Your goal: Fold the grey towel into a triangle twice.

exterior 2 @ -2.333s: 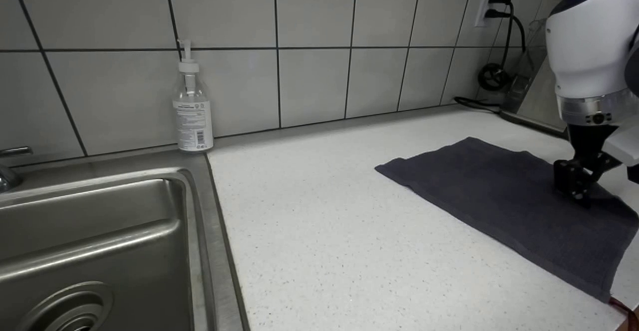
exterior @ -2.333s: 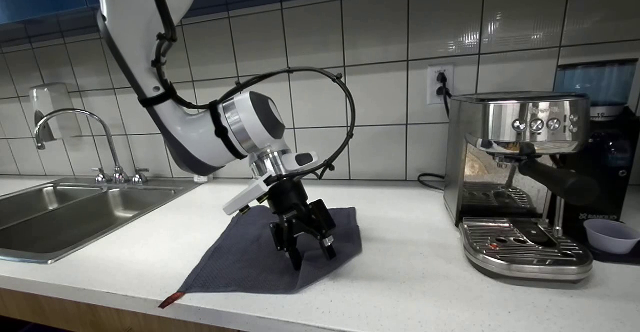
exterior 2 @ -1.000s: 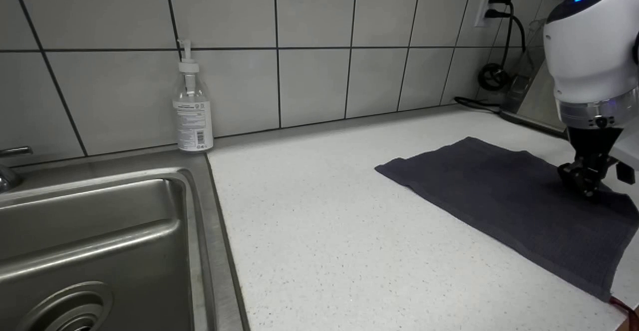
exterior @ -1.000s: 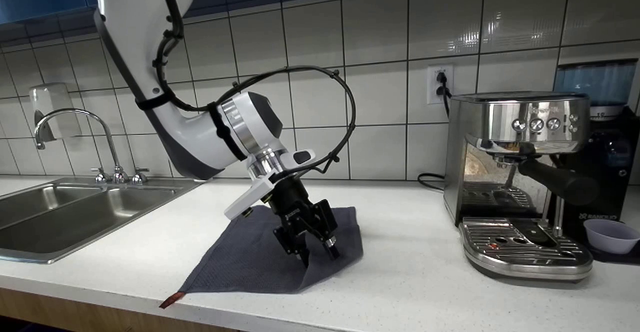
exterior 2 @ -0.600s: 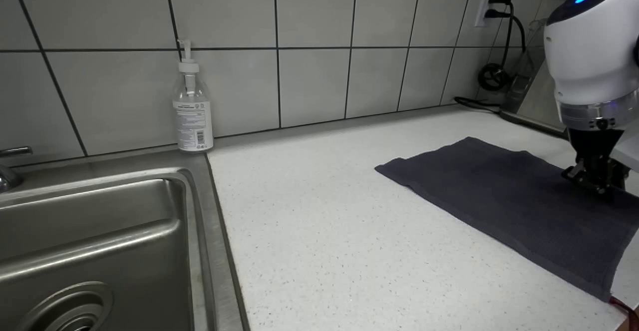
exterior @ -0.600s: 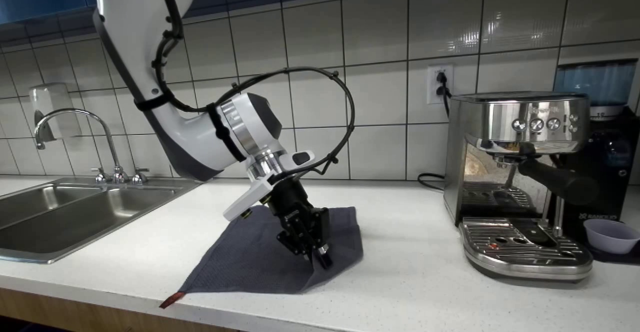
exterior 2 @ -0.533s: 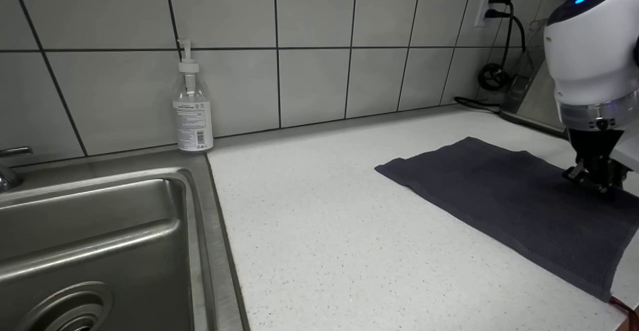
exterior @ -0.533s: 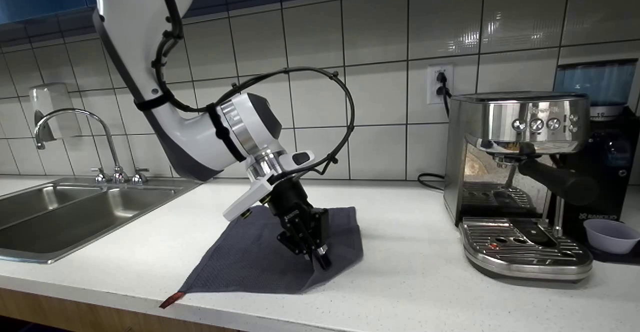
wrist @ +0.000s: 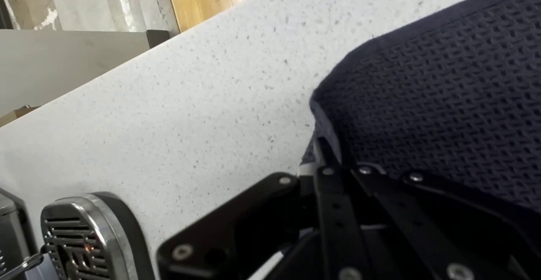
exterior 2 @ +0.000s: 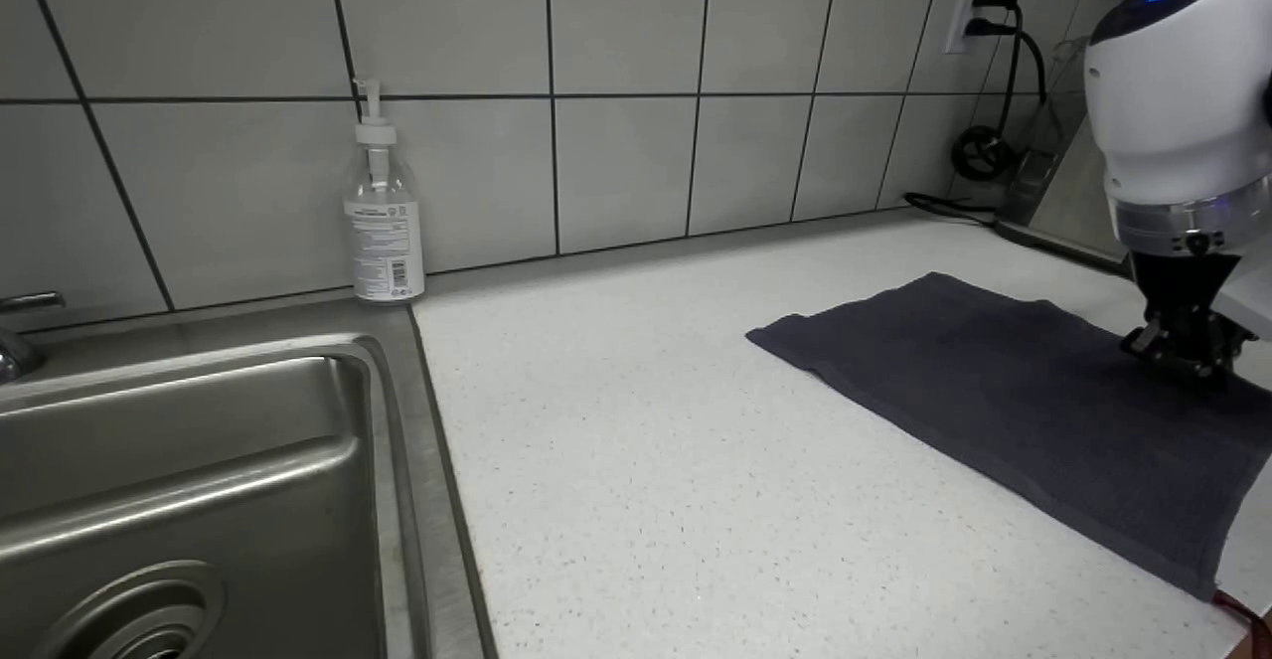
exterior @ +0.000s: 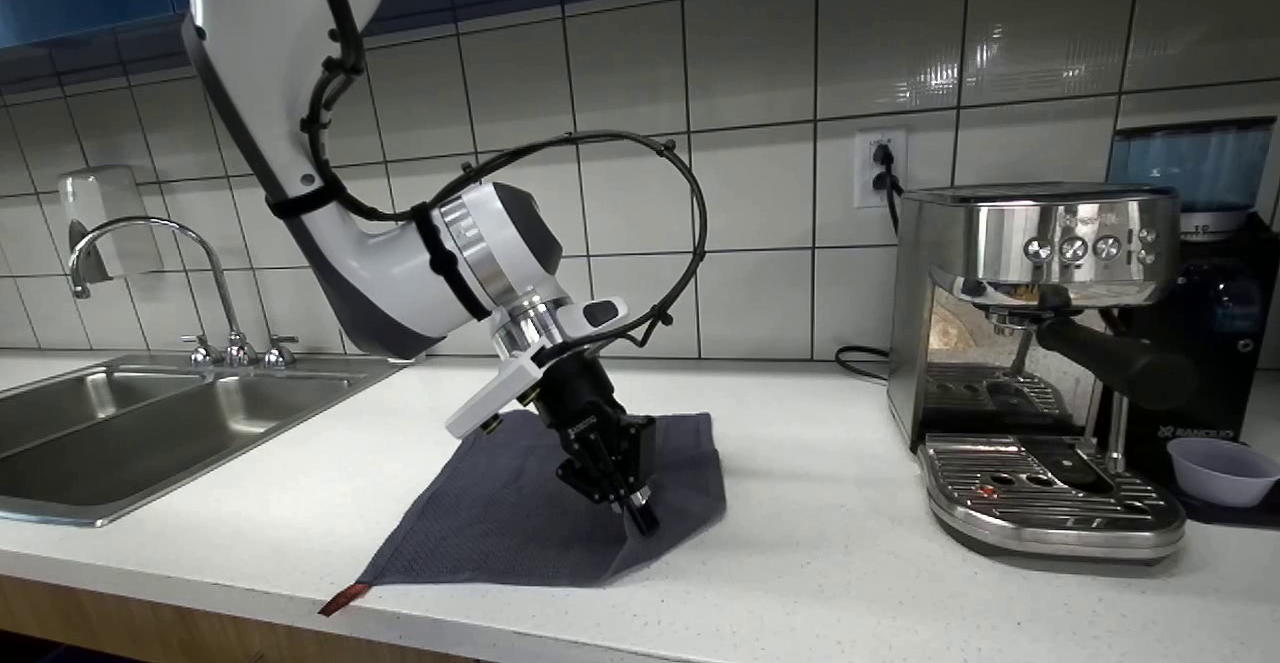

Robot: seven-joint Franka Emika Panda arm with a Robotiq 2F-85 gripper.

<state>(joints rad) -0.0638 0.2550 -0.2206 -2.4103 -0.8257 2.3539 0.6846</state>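
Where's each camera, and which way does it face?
In an exterior view: seemingly out front, facing the counter and tiled wall; the arm and claw show.
In an exterior view: seemingly near the sink, looking slantwise along the wall past a pump bottle; the arm's end and claw show.
Wrist view: on the arm, looking down at the grey towel and counter; the claw shows below.
Both exterior views share the towel, sink and wall outlet.

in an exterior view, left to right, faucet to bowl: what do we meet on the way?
faucet → red tag → grey towel → wall outlet → espresso machine → pale bowl
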